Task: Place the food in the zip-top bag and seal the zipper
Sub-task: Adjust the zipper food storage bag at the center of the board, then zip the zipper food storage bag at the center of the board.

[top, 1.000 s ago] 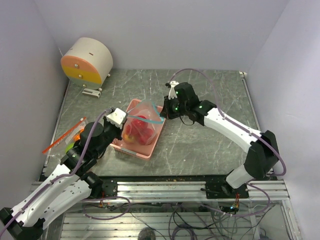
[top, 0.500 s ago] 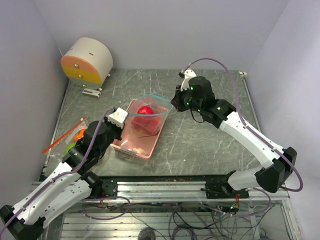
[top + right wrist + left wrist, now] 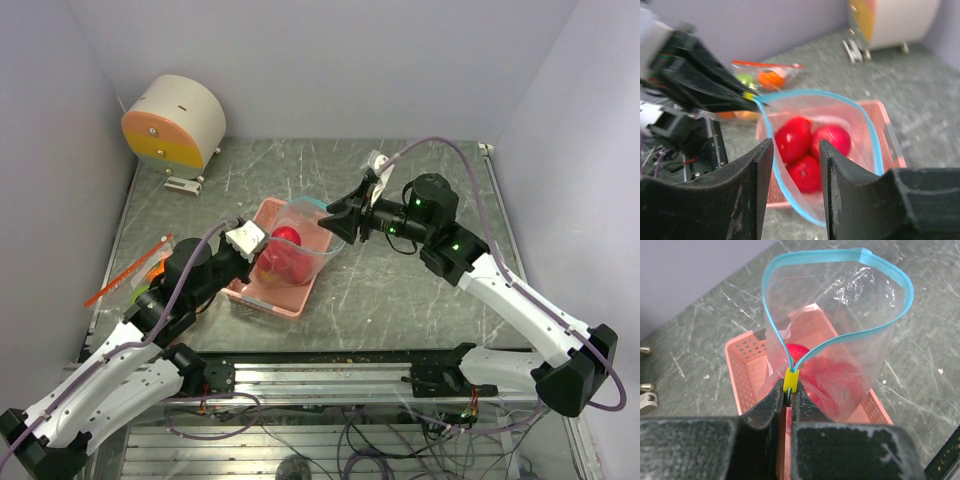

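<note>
The zip-top bag (image 3: 840, 340), over the pink basket (image 3: 740, 375), held three red apples (image 3: 805, 145), its zipper (image 3: 840, 254) gaping unsealed, one end clamped in the left pincer (image 3: 789, 392), the right pincer (image 3: 338, 222) parted beside its rim, while an orange (image 3: 772, 79) and green apple (image 3: 745, 79) waited on the counter (image 3: 400, 280).

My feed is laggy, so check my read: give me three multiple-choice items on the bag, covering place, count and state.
1. Where does the crinkly clear plastic bag hang? A. Over the pink slatted plastic basket. B. On a shelf. C. In a sink.
2. How many glossy red apples show inside it? A. One. B. Three. C. Five.
3. The bag's teal-blue zipper strip is: A. sealed. B. open in a loop. C. torn off.
Answers: A, pink walls show beneath it; B, three red rounds cluster together; B, it curves wide from the left claw pinching one end.
</note>
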Tool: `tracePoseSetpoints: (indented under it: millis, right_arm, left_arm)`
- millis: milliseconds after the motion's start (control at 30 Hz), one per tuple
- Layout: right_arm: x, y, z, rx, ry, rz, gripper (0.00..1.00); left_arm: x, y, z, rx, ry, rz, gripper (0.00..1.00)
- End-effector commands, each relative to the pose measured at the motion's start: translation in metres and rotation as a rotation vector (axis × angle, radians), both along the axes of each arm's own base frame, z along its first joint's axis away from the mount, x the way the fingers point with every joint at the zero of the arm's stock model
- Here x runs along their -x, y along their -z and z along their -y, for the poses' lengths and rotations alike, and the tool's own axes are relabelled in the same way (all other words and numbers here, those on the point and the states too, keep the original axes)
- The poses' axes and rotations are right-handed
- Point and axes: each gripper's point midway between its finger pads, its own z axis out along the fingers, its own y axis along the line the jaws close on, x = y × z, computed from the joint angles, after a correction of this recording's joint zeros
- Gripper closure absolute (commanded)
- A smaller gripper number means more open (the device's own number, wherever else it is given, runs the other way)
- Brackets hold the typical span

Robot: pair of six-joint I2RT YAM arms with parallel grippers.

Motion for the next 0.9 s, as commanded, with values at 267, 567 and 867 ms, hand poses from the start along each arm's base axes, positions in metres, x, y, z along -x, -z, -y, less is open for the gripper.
tracePoseSetpoints:
  millis: [267,567,867]
  right_arm:
    - [0.046,-0.005,-0.067,-0.075,-0.533,0.246,0.51]
    - [0.056,-0.011,-0.091,-0.102,-0.627,0.356,0.54]
    - [0.063,0.017,-0.114,-0.039,-0.696,0.306,0.62]
  left_arm:
    - [0.019,-0.013,0.022,0.012,0.169,-0.003,0.93]
    - [0.026,-0.005,0.023,0.006,0.188,-0.041,0.93]
    - [0.025,-0.01,0.015,0.007,0.156,-0.021,0.93]
